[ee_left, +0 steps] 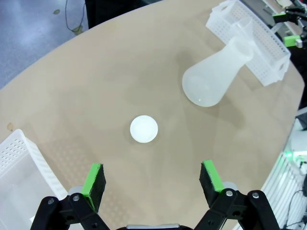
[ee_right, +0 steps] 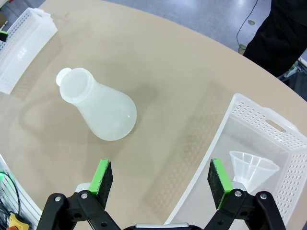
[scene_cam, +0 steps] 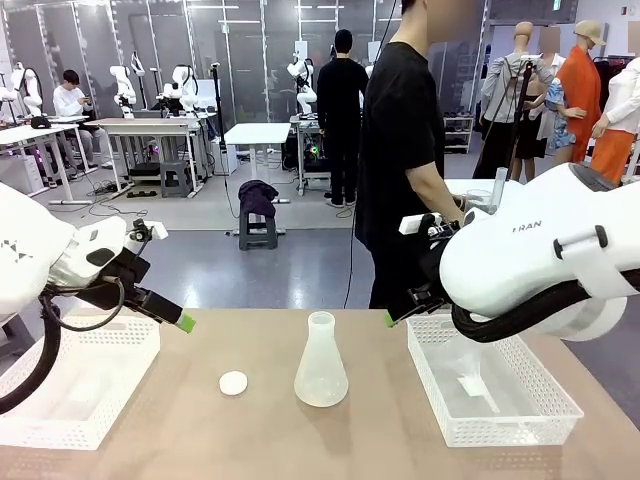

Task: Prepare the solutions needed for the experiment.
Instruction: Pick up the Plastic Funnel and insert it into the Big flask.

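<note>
Left wrist view: left pincer (ee_left: 153,177) wide, right pincer (ee_right: 163,175) too — you'd grab that light, slick-looking conical flask (ee_left: 211,79) by its neck.

The flask (scene_cam: 321,372) is frosted, so whether it holds any liquid I can't tell. From the front, the right arm (scene_cam: 545,255) hides most of the right jaws, bar one green pad (scene_cam: 388,319), and the person's forearm (scene_cam: 437,190) ends behind it. The left basket (scene_cam: 60,400) runs off the edge. At the right wrist, a finger (ee_right: 219,184) covers part of the funnel (ee_right: 253,165), and the right basket (ee_right: 254,111) is cut off.
</note>
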`<action>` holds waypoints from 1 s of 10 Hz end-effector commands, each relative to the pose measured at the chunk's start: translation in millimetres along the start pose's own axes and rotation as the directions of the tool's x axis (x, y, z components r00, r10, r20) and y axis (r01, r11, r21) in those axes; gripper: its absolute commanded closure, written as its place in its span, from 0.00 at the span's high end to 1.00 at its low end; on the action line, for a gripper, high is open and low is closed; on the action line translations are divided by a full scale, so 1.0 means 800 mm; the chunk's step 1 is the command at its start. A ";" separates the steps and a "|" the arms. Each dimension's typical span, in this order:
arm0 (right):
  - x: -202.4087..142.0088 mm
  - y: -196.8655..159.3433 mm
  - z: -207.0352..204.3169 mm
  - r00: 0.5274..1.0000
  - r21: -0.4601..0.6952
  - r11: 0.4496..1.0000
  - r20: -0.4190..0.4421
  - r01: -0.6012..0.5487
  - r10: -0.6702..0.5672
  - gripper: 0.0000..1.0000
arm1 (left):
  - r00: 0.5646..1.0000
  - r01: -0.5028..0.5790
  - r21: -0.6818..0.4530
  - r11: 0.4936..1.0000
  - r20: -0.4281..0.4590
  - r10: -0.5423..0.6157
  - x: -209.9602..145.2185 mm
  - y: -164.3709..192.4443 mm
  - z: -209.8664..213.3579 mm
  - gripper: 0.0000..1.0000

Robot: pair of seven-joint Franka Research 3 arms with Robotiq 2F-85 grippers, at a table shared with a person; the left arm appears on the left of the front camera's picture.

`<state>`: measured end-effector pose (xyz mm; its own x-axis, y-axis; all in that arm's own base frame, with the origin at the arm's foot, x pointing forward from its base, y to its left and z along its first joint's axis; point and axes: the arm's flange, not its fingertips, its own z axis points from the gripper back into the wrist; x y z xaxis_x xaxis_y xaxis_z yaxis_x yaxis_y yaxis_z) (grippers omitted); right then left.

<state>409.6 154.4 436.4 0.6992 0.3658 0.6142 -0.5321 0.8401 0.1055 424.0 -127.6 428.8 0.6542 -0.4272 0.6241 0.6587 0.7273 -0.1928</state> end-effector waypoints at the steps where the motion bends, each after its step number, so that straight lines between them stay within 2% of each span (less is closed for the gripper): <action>1: -0.006 0.001 -0.002 1.000 -0.006 1.000 0.004 -0.008 0.008 1.00 | 1.000 0.002 0.034 0.999 0.005 -0.002 -0.002 -0.007 -0.001 1.00; 2: 0.000 0.000 0.000 1.000 0.000 1.000 0.000 0.000 0.000 1.00 | 1.000 0.000 0.000 1.000 0.000 0.000 0.000 0.000 0.000 1.00; 3: 0.003 -0.006 -0.007 0.997 0.090 0.994 0.044 0.060 -0.064 1.00 | 0.998 -0.056 -0.129 0.990 0.022 0.060 0.008 0.009 -0.006 1.00; 5: 0.000 -0.023 -0.009 0.982 0.281 0.949 0.078 0.142 -0.170 1.00 | 0.985 -0.146 -0.384 0.912 0.030 0.170 0.007 0.043 -0.005 1.00; 6: 0.001 -0.033 -0.009 0.968 0.377 0.908 0.089 0.185 -0.235 1.00 | 0.978 -0.172 -0.489 0.855 0.022 0.209 0.005 0.060 -0.006 1.00; 7: 0.001 -0.041 -0.011 0.953 0.399 0.886 0.084 0.237 -0.292 1.00 | 0.970 -0.189 -0.575 0.796 0.017 0.243 0.000 0.073 -0.004 1.00; 9: 0.003 -0.054 -0.015 0.910 0.521 0.788 0.048 0.328 -0.411 1.00 | 0.950 -0.207 -0.732 0.649 0.009 0.313 -0.016 0.104 0.003 1.00; 10: 0.000 -0.061 -0.017 0.899 0.554 0.760 0.045 0.340 -0.435 1.00 | 0.938 -0.199 -0.798 0.569 0.013 0.345 -0.024 0.117 0.007 1.00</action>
<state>426.3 112.8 436.5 0.8413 -0.0292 0.5398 -0.4203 0.5926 0.6871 447.1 -53.8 408.1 0.8213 -0.1318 0.5551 0.5694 0.1289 -0.8119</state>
